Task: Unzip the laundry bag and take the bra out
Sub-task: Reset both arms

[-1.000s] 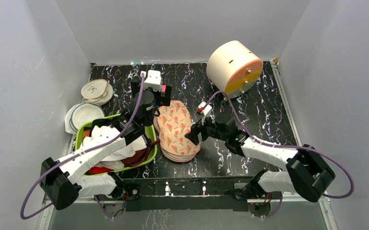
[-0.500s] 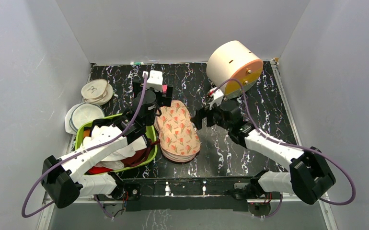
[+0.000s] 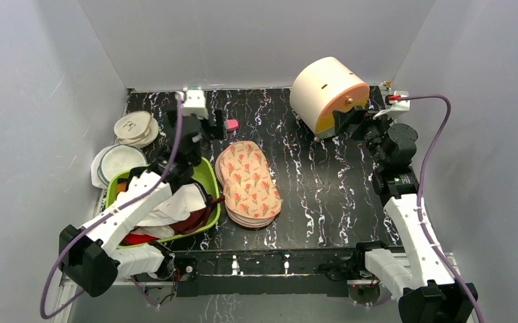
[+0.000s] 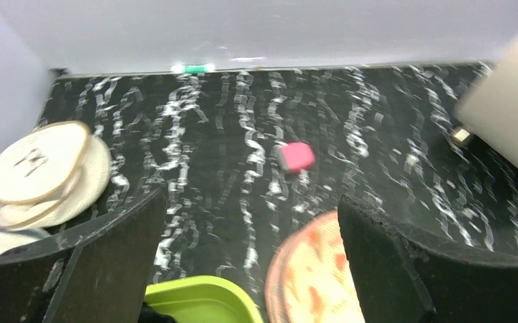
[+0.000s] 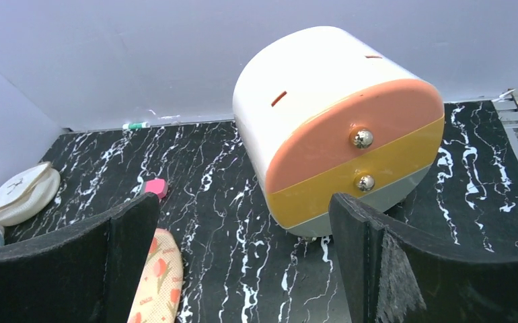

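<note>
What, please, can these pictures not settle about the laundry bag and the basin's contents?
- Zipper of the laundry bag: too small in the top view, and cut off by the bottom edge in both wrist views, so open or shut is unclear.
- The white fabric in the green basin: the left arm lies over much of it in the top view, so the bra cannot be picked out.

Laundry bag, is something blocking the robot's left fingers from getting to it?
Nothing visible does. Only bare table lies between the open left fingers and the laundry bag. The pink block lies farther back, and the green basin sits off to the side.
</note>
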Controlling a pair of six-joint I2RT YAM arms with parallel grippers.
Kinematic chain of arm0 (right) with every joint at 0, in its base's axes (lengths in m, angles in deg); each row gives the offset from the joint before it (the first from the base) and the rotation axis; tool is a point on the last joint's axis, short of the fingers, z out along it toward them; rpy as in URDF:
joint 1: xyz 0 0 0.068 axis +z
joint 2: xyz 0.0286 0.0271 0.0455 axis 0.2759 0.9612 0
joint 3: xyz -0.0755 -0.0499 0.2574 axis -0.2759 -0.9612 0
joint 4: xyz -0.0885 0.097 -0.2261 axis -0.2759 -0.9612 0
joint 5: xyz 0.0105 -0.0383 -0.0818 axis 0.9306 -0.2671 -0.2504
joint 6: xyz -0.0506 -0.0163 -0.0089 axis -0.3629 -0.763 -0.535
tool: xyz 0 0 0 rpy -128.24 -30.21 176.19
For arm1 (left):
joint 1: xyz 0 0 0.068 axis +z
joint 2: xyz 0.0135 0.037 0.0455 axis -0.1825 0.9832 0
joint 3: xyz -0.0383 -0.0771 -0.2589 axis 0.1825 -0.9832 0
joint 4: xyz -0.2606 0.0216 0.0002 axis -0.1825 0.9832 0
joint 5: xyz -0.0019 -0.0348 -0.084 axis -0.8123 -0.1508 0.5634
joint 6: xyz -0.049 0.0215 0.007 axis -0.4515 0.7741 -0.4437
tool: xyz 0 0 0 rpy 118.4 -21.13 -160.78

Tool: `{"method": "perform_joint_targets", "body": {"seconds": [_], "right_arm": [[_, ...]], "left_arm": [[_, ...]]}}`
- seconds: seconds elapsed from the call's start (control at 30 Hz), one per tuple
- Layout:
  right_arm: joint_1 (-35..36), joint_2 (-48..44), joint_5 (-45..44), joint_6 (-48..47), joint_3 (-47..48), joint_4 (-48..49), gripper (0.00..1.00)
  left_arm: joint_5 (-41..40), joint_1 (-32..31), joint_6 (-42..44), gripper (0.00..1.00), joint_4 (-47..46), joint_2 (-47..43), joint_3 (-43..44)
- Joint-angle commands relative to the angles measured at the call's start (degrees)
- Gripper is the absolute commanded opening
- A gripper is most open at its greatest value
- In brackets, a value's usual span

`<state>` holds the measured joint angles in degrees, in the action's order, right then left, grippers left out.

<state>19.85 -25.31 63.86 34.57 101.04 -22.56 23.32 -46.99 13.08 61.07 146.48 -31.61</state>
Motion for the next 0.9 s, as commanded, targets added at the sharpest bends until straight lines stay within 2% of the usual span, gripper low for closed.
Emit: {"method": "perform_joint_targets", "body": {"seconds": [0.0,0.07,0.23,0.33,0.53,0.67,0.73,0.87], "right_arm": [[0.11,-1.56,-1.63,2.06,3.44,-4.38,0.98],[0.23,-2.57,-5.27,2.13,4.53,-6.17,0.98],[5.95,-5.57,-11.86,-1.21,6.99,-6.16,0.98],[6.56,-4.64,-14.99,-1.46,11.14,-9.6,0.98],[6.66,-4.66,-14.23,-1.91,15.99,-12.02,0.98],[6.7,-5.67,-14.07,-2.61,15.81,-12.14,0.98],[6.71,-7.26,-11.8,-4.13,12.83,-9.36,0.98],[6.68,-9.33,-14.62,-2.78,11.57,-8.97,0.98]], "left_arm": [[10.97,14.56,-9.88,0.98,5.46,-3.69,5.42],[11.31,16.51,-8.89,0.98,7.56,-5.59,8.25],[8.96,16.87,-5.32,0.98,8.87,-12.44,12.41],[8.17,16.82,-4.12,0.98,10.36,-14.91,14.9],[6.4,16.83,-1.63,0.99,10.8,-18.88,16.0],[6.76,16.91,-1.1,0.98,12.0,-19.36,16.54],[6.83,16.91,-1.33,0.98,12.3,-19.65,16.28],[7.15,16.91,-1.45,0.98,12.12,-20.16,15.46]]}}
